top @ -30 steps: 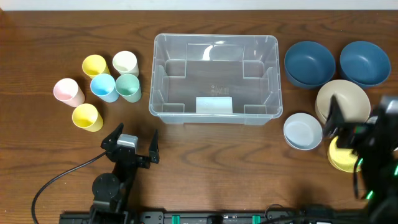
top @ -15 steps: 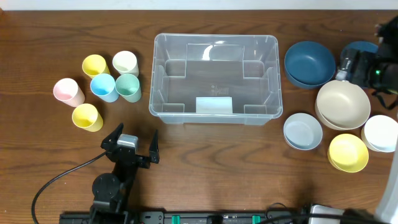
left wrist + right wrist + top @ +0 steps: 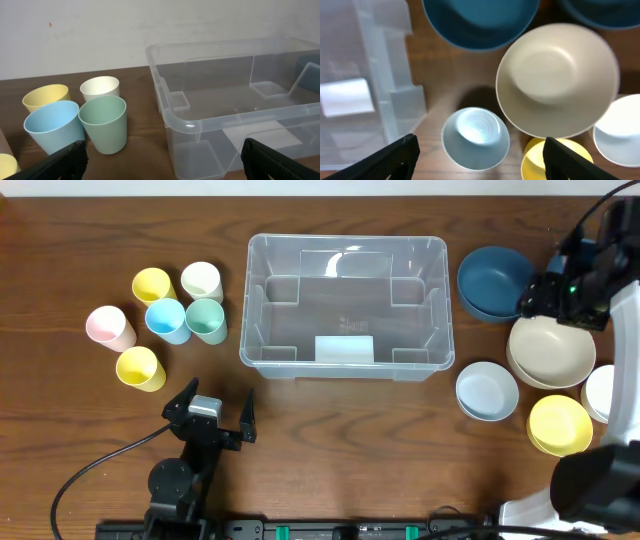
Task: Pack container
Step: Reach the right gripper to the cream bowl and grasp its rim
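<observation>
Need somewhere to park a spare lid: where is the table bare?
Bare wood runs along the near side of the clear rectangular plastic container, from the left end effector to the pale blue round bowl. Crowded: the pastel plastic cups on the left, the other bowls on the right.

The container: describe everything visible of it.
The container is a large rectangular bin of clear, colourless plastic with rounded corners, a thick rim and raised blocks moulded into the base corners. It stands upright and open-topped, with no lid, in the middle of the wooden table. It is empty save a white label by its near wall. The cups stand to its left and the bowls to its right; none visibly touches it.
</observation>
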### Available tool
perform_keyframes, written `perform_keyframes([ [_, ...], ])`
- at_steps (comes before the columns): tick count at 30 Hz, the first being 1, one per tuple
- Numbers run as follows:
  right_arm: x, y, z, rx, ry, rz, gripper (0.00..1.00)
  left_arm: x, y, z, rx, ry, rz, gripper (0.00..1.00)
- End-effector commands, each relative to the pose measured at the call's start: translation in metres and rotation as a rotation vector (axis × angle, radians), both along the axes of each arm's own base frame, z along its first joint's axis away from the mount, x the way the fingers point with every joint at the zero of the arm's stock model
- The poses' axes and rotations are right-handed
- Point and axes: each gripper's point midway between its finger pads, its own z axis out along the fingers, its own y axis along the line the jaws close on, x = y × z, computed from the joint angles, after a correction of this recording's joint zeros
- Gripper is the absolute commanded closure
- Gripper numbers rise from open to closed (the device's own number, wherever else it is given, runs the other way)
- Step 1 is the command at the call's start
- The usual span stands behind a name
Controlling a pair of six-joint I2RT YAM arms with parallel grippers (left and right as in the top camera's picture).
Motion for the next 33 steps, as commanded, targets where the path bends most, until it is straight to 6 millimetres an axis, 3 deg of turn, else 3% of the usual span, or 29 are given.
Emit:
perform_keyframes([
  [1,-0.008,-0.005,-0.036,0.017,0.094,0.042,0.20,-0.001,0.000,-0.015,0.016,0.043,-0.003,0.02],
  [7,-0.016,-0.003,-0.083,0.045,0.191,0.040,0.21,-0.001,0.000,-0.015,0.016,0.043,-0.003,0.02],
  [12,-0.018,-0.003,-0.109,0.053,0.218,0.038,0.21,-0.001,0.000,-0.015,0.015,0.043,-0.003,0.02],
  [21,-0.014,-0.004,-0.140,0.042,0.180,0.038,0.28,-0.001,0.000,-0.015,0.016,0.043,-0.003,0.02],
  [30,-0.009,-0.023,-0.161,-0.069,0.141,0.021,0.28,-0.001,0.000,-0.015,0.015,0.043,-0.003,0.02],
  [33,-0.009,-0.023,-0.164,-0.071,0.136,0.021,0.39,-0.001,0.000,-0.015,0.015,0.043,-0.003,0.02],
])
